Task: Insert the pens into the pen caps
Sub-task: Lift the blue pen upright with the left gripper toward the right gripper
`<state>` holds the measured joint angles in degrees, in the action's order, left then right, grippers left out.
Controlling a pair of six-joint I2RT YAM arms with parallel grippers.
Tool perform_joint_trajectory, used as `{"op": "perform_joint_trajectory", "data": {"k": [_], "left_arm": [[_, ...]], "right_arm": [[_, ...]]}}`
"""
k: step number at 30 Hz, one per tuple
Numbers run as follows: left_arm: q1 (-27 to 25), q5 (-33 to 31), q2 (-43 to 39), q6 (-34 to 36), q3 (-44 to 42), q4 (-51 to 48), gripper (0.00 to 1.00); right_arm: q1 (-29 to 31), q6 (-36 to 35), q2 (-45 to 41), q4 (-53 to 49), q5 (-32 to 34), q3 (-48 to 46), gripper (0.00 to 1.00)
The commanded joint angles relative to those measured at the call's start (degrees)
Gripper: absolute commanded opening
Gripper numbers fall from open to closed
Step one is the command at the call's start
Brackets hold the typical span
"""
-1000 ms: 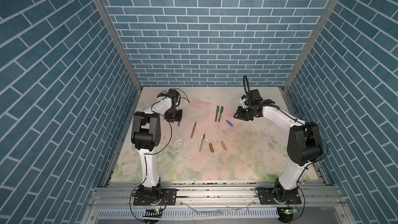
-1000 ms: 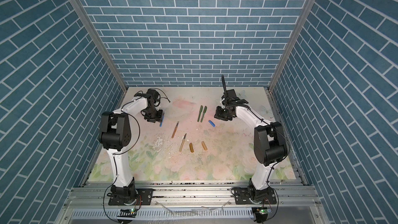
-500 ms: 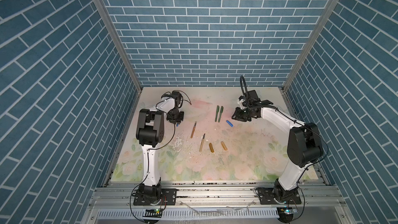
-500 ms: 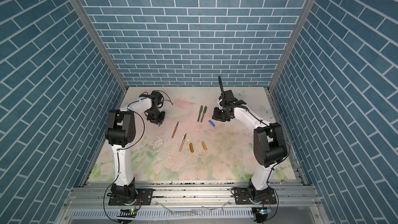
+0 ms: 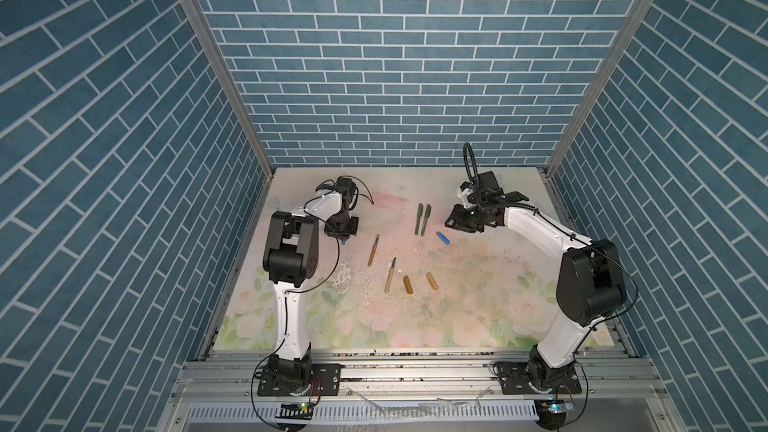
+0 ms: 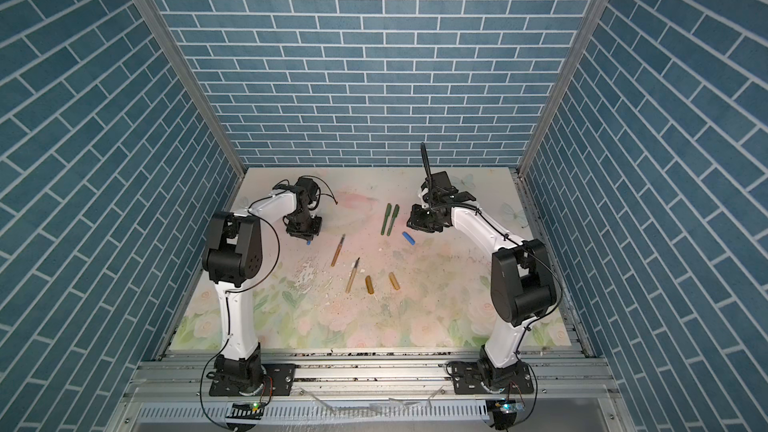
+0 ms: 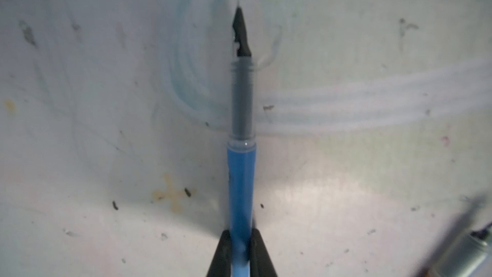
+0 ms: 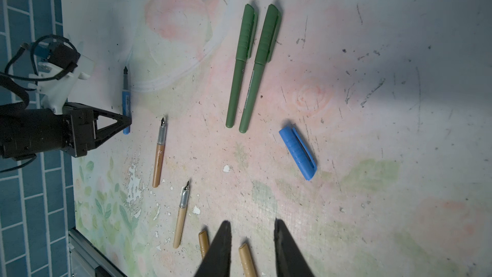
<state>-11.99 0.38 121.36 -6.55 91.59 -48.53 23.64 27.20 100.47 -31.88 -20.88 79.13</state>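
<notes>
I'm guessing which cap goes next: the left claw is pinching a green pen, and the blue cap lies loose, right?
Not quite. The left claw is pinching the blue pen, not a green one; the left wrist view shows it. The blue cap does lie loose.

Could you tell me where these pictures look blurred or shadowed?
Left wrist view: the blue pen is slightly smeared, the neighbouring golden-brown pen badly blurred. Right wrist view: sharp, broad shadow across the mat. Both top views: evenly lit.

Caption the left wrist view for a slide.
Left gripper shut on the blue pen, dark nib bare, stained mat behind.
</notes>
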Motion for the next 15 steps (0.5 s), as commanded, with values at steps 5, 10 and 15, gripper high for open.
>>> {"op": "perform_joint_trajectory", "data": {"k": [5,10,15], "left_arm": [[-5.66,5.59,-15.70,1.32,-5.32,10.14,0.00],[-10.84,19.73,-24.68,-0.66,-14.29,24.30,0.00],[-13.99,34.28,-29.44,-6.40,-21.98,39.35,0.00]], "right_arm": [[0.27,0.44,-5.65,1.69,-2.32,-0.09,0.40],[0.89,0.28,-9.74,5.30,-5.12,-1.40,0.46],[2.85,2.69,-12.96,11.38,-9.54,-1.55,0.54]]}}
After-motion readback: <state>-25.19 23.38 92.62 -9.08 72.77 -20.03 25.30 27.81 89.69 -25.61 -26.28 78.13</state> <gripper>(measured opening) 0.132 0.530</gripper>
